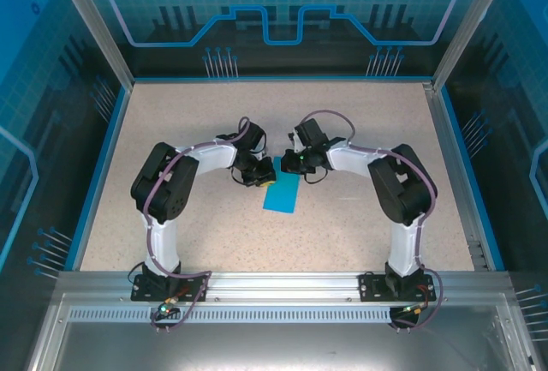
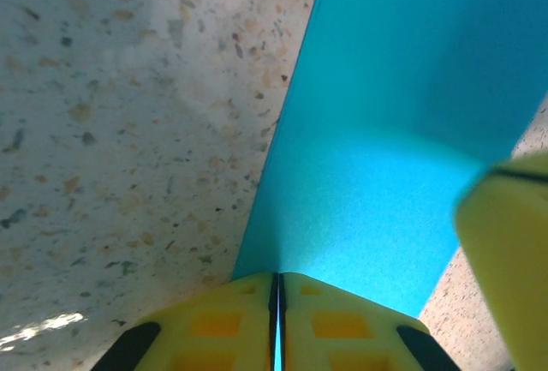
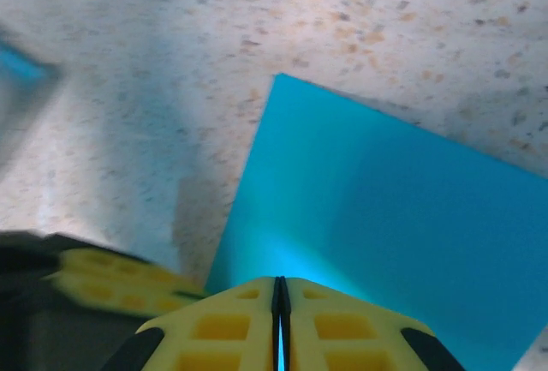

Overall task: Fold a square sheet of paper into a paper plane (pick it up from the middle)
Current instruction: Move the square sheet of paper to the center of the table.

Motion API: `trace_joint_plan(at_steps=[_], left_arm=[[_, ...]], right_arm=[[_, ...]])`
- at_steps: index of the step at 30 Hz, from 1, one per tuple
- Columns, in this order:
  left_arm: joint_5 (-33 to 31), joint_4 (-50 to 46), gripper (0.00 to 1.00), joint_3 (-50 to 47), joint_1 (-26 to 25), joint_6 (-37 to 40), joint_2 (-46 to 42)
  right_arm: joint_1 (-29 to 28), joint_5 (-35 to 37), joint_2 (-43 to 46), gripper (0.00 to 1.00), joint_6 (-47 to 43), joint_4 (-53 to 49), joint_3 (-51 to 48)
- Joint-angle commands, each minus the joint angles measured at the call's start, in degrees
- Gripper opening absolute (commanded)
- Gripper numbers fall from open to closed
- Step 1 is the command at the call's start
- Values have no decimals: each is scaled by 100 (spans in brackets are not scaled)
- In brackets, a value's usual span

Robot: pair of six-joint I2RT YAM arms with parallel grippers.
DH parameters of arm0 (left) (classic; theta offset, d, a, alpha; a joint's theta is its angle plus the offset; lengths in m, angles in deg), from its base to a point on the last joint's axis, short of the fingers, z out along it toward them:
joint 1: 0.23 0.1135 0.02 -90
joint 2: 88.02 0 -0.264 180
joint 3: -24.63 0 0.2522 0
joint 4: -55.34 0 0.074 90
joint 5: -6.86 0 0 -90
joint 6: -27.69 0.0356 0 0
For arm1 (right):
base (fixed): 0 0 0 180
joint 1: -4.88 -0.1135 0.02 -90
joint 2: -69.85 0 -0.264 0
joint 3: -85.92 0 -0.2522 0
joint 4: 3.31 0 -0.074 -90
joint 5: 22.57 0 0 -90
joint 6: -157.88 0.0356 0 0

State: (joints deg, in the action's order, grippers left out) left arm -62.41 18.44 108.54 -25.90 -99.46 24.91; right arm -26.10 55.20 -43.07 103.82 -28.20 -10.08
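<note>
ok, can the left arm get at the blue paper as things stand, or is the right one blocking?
Looks like yes: the left gripper is just over the edge of the blue paper. The right gripper hovers over the same end just beside it, not across its path.

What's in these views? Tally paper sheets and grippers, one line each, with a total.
Paper: 1
Grippers: 2 (left gripper, right gripper)
Total: 3
</note>
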Motion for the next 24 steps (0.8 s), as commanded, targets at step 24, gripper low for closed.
trace_joint_plan(at_steps=[24], left_arm=[[943,1379,7,-1043,-996,-1086,-943]], right_arm=[[655,-855,1400,10,267,145,-1397]])
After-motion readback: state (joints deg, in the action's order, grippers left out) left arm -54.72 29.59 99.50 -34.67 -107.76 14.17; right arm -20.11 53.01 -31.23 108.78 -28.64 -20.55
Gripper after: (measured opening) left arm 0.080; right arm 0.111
